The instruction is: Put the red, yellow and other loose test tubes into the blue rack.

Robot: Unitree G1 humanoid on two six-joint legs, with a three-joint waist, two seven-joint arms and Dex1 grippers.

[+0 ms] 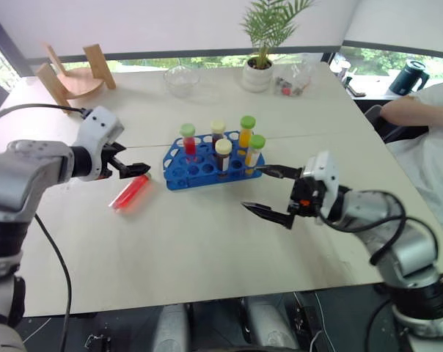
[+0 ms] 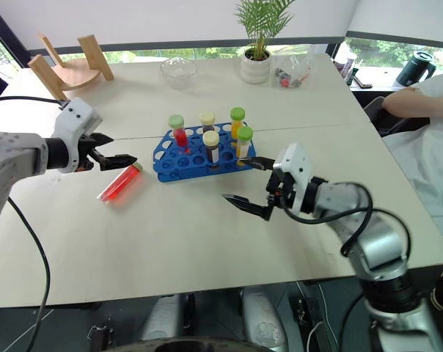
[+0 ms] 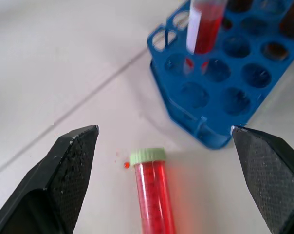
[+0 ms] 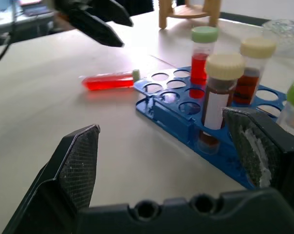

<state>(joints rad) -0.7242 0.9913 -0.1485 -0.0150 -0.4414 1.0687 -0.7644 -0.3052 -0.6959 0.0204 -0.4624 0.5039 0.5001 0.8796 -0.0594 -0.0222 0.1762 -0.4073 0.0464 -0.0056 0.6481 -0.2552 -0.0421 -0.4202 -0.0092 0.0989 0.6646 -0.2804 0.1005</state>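
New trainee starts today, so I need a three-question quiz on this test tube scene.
1. How many tubes stand in the rack?
2. True or false: the red tube on the table stands upright.
3. Which gripper is nearer the red tube: A) left gripper B) right gripper?

Key: 1. Five. 2. False: it lies on its side, left of the rack. 3. A; both grippers are open and empty.

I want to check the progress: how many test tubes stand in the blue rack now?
5, all upright in the blue rack: red, dark with cream cap, orange, brown-red, yellow. Another red tube lies beside it.
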